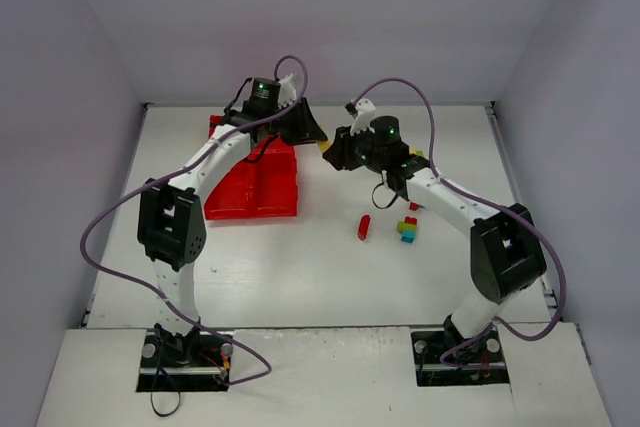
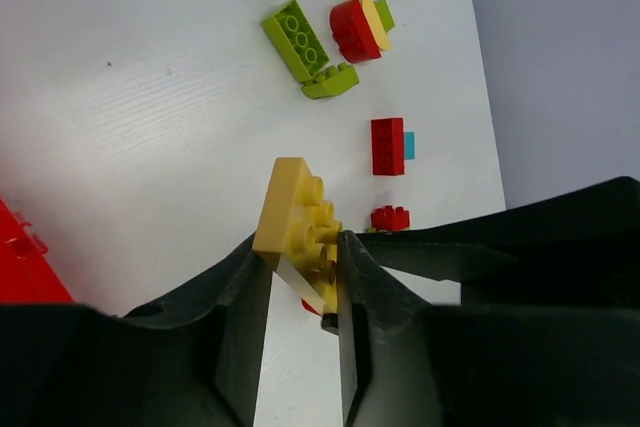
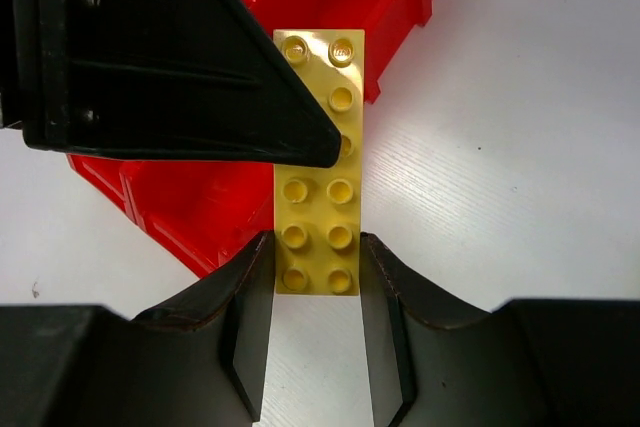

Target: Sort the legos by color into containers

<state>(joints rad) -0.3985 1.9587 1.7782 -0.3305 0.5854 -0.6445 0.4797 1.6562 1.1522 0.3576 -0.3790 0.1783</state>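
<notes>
White wood-grain table (image 1: 300, 267) w/ plain lilac-grey walls (image 1: 330, 17) on three sides

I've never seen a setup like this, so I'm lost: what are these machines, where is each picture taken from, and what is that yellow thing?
These are two robot arms bolted to a white table. The wide picture looks down from above; the other two come from small cameras on each arm's wrist, so the black shapes at the bottom are that arm's own fingers.

The yellow thing is a long flat Lego plate. The right gripper pinches one end, and the left gripper is on the other, as if handing it over.

Beside them sits a red tray with compartments for sorting. Loose bricks wait on the table: a green pair, a small red brick, and a multicoloured stack.
</notes>
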